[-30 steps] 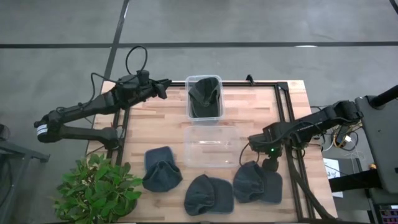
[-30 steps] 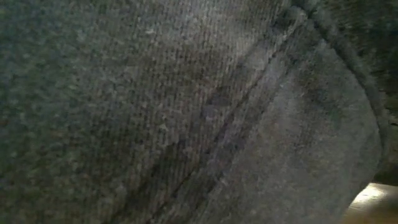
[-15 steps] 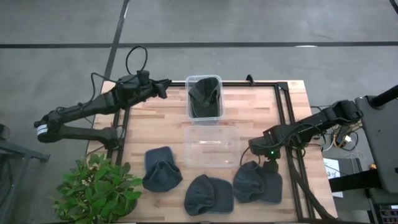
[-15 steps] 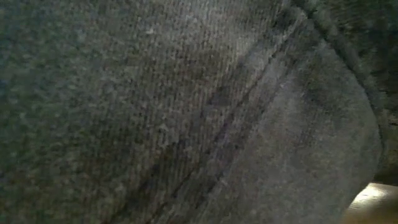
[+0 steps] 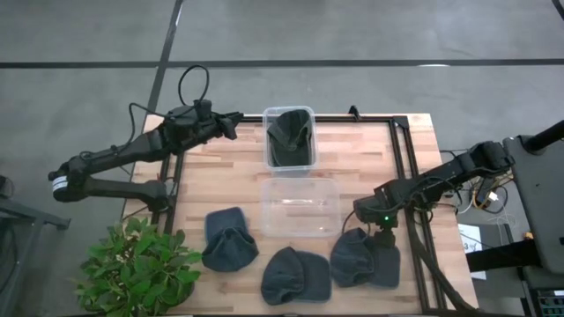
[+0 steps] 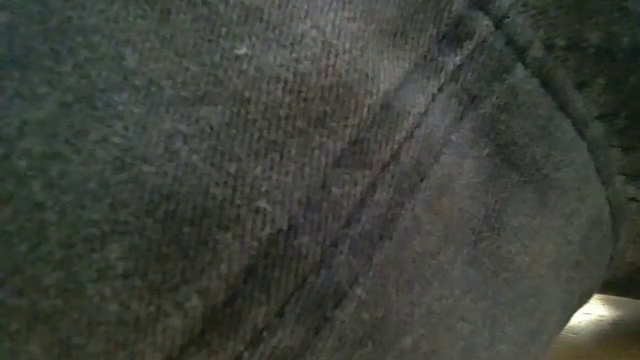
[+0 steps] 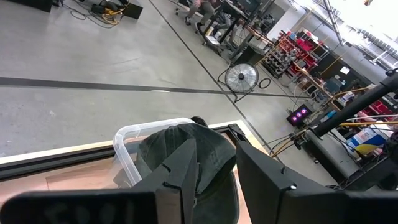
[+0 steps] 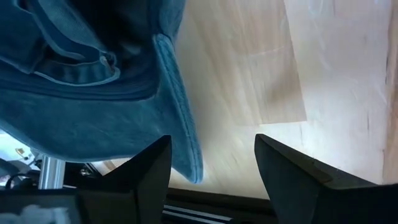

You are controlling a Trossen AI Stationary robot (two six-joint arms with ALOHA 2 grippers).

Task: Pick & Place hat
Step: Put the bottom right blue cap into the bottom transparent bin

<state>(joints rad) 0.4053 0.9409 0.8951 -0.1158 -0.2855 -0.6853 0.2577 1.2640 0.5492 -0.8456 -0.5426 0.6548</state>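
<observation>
Three dark grey hats lie flat along the table's near side: left [image 5: 229,238], middle [image 5: 295,276] and right [image 5: 364,260]. A fourth hat [image 5: 290,136] sits in the far clear container [image 5: 268,116], which the left wrist view also shows [image 7: 186,146]. My right gripper [image 5: 368,217] is open over the far edge of the right hat. In the right wrist view its fingers straddle the brim [image 8: 183,134]. My left gripper [image 7: 217,180] is open and waits at the far left [image 5: 227,126], beside the far container. My right gripper [image 8: 211,174] comes from above with its fingers on either side of the right hat's brim edge [image 8: 194,168]. I cannot tell whether a finger touches it. The hat lies flat on the table.
An empty clear container [image 5: 267,195] stands mid-table between the far container and the hats. A potted plant [image 5: 141,269] sits at the near left corner. A black frame rail [image 5: 401,150] runs along the table's right side. Dark hat cloth [image 6: 300,180] fills the low view.
My right gripper has moved a little toward the table's near edge, closer to the right hat. Nothing else has moved.
</observation>
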